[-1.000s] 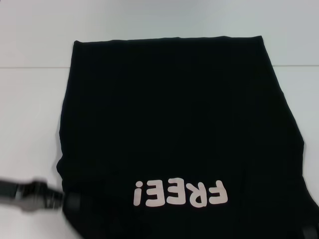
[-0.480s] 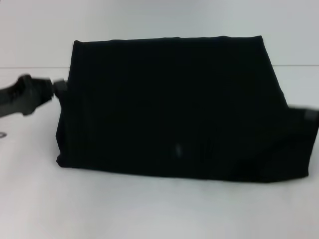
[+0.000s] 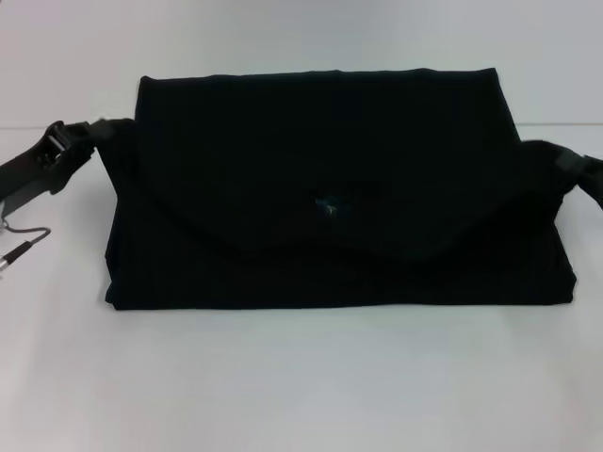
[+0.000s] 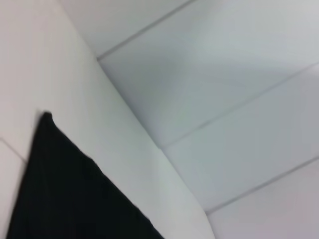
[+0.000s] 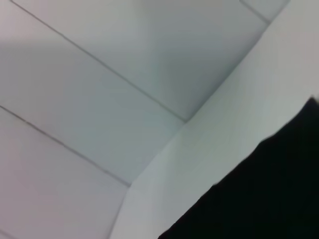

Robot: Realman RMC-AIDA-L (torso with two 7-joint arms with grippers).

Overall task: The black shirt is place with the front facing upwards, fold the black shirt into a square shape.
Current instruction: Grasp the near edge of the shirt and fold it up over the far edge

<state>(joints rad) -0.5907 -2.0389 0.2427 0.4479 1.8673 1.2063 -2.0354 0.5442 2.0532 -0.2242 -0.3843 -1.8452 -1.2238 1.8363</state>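
The black shirt (image 3: pixel 330 198) is being folded on the white table (image 3: pixel 301 386), its letters hidden. The left gripper (image 3: pixel 105 132) and right gripper (image 3: pixel 551 155) pinch its sides.

- Head view: high, looking forward and down over the white table (image 3: pixel 301 386); the whole black shirt (image 3: pixel 320 188) fits in frame.
- Left wrist view: close, steeply tilted; shirt corner (image 4: pixel 60 189), table edge, wall panels beyond.
- Right wrist view: likewise close and tilted.
- Shared: shirt, table.
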